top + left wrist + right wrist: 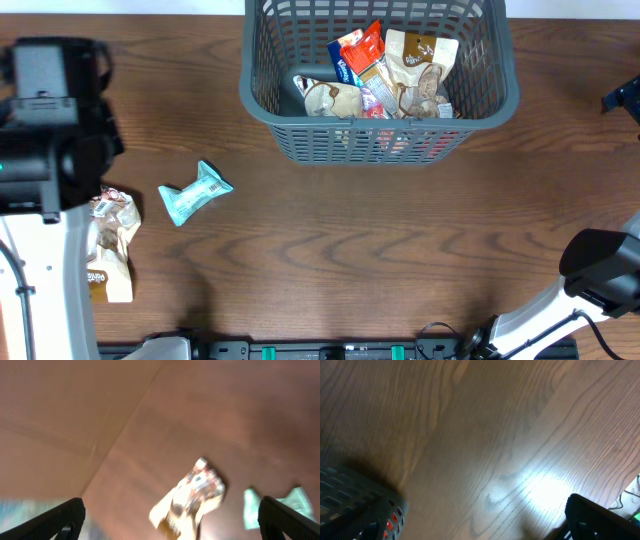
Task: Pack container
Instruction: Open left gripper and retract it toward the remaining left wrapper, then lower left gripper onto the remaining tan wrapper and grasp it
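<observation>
Wood table point(350, 260); left tool point(170, 502), right tool point(480, 515) agape, empty.

The place looks like a robot lab or test bench, not a home. Two robot arms, the left arm point(45, 150) at 9 o'clock and the right arm point(600, 265) at 4 o'clock, work over a dark wood-grain table point(350, 250). A black rail point(330, 351) with green clips and a cable point(438, 329) lines the 6 o'clock edge.
</observation>
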Robot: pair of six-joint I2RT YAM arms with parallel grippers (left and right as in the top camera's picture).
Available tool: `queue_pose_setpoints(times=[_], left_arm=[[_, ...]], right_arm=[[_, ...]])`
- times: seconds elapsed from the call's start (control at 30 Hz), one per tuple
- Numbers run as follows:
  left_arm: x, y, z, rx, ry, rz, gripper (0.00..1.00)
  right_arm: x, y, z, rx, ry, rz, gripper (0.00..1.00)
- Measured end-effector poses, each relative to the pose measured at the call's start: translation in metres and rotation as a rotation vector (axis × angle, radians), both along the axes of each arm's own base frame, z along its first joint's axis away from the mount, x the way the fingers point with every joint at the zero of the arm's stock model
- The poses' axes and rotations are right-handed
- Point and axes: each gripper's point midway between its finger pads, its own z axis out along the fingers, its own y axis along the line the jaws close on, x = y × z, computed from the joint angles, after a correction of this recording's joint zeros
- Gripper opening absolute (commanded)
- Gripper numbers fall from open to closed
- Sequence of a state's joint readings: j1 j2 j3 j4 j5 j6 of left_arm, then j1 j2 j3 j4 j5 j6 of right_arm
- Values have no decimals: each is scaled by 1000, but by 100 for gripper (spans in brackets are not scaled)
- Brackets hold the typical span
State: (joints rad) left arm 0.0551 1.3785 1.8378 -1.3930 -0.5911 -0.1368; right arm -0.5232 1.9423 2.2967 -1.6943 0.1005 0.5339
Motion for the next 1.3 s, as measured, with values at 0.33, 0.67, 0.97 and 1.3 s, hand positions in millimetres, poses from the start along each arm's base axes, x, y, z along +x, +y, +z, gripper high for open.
queue_pose_setpoints(times=[0.33, 0.67, 0.97, 1.3], left_arm=[[-44, 33, -70, -114, 212, 199, 99], [-21, 34, -192, -116, 528, -108, 99], [-22, 33, -240, -318, 572, -174, 99], [-12, 61, -242, -411, 395, -114, 99]], right_arm=[[0, 0, 0, 0, 0, 0, 99], [1, 0, 0, -2, -3, 0, 99], [1, -1, 0, -2, -3, 0, 99], [1, -1, 0, -2, -3, 0, 99]])
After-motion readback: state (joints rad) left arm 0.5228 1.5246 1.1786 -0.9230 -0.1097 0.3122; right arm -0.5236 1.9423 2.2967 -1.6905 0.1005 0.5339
